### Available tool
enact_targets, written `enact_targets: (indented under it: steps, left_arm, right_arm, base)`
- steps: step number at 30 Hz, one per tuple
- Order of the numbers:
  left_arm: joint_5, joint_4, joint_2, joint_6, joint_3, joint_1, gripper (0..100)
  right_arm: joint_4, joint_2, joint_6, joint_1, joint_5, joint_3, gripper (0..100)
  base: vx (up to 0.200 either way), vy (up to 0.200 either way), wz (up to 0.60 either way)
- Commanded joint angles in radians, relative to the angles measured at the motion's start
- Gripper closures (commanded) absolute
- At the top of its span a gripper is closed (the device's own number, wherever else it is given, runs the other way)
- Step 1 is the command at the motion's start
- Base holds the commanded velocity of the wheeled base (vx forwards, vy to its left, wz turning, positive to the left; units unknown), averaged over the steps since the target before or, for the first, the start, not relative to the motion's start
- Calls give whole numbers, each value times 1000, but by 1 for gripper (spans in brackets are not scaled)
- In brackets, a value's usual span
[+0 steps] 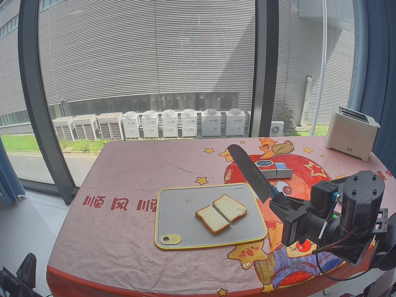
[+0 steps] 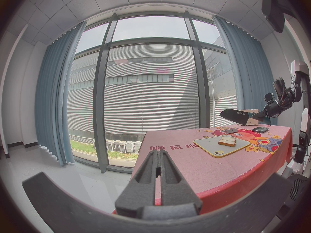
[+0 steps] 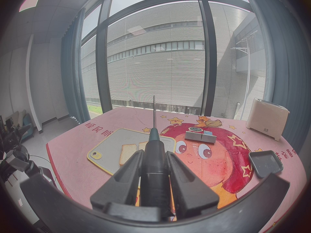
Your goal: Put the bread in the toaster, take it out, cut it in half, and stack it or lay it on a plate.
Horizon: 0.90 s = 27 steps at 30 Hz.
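Two halves of bread (image 1: 221, 213) (image 2: 227, 141) (image 3: 127, 153) lie side by side on the grey, yellow-rimmed cutting board (image 1: 181, 219) (image 2: 210, 145) (image 3: 107, 148). My right gripper (image 1: 284, 207) (image 3: 155, 165) is shut on the handle of a black knife (image 1: 251, 172) (image 2: 236, 115) (image 3: 154, 114), held above the table to the right of the board, blade pointing up and away. A cream toaster (image 1: 351, 132) (image 3: 267, 117) stands at the far right corner. A dark square plate (image 3: 265, 163) (image 2: 260, 129) lies near the right edge. My left gripper (image 2: 158, 173) hangs off the table's left side, shut and empty.
A grey knife holder (image 1: 275, 170) (image 3: 201, 136) sits on the pink printed tablecloth (image 1: 123, 227) behind the board. Big windows rise beyond the far edge. Bare cloth lies left of the board and in front of it.
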Motion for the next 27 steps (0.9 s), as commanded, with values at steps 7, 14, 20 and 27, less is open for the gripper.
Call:
enact_targets:
  steps: [7,14,20,27]
  left_arm:
    - [0,0,-15,0,18,0,100]
    - [0,0,-15,0,18,0,100]
    - [0,0,-15,0,18,0,100]
    - [0,0,-15,0,18,0,100]
  right_arm:
    - [0,1,0,1,-1,1,100]
    - [0,-6,-2,1,-1,1,100]
    - [0,-5,-4,2,-1,1,100]
    - [0,-6,-4,2,0,1,100]
  base:
    - [0,0,0]
    - [0,0,0]
    - [0,0,0]
    - [0,0,0]
